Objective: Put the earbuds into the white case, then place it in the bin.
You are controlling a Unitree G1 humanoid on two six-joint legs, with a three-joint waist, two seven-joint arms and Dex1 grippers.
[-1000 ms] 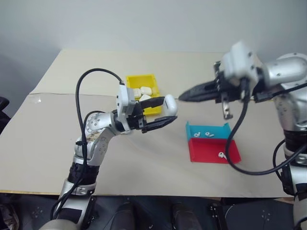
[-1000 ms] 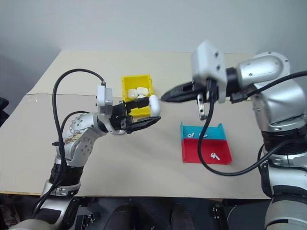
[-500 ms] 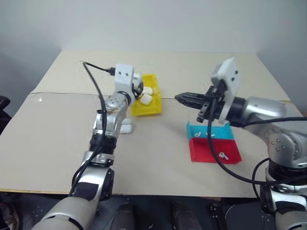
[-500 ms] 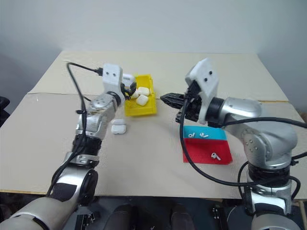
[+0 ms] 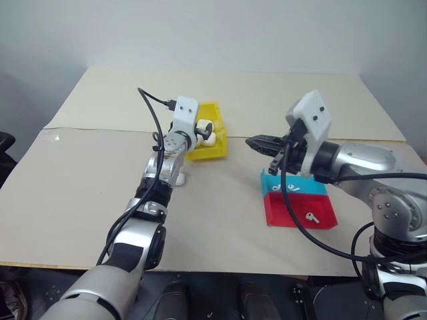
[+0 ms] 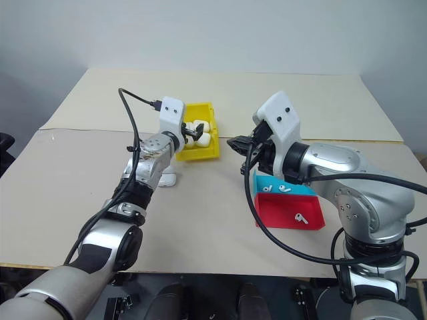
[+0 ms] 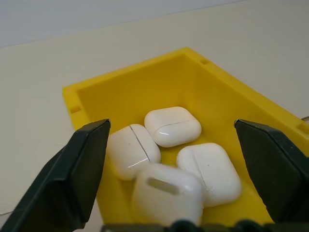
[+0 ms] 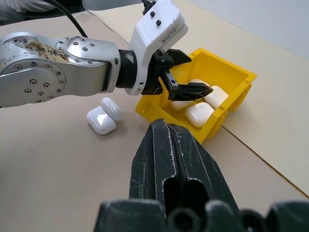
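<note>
My left gripper (image 7: 171, 124) hangs open over the yellow bin (image 7: 217, 92) at the table's back left (image 5: 207, 153). The white case (image 7: 166, 193) shows blurred between its spread fingers, touching neither. It is just over three more white cases (image 7: 173, 125) in the bin. My right gripper (image 5: 253, 142) is shut and empty. It points left in the air between the bin and the trays. Two earbuds (image 5: 277, 189) lie in the blue tray (image 5: 313, 187). One earbud (image 5: 308, 216) lies in the red tray (image 5: 290, 210).
Another white case (image 8: 101, 121) lies on the table beside my left forearm, in front of the bin. It looks open. The blue and red trays sit one behind the other under my right arm. A seam crosses the table under the bin.
My left arm swung from mid-table to above the yellow bin, carrying the white case. Its fingers then opened off the case. My right gripper sank lower and turned, staying shut.
</note>
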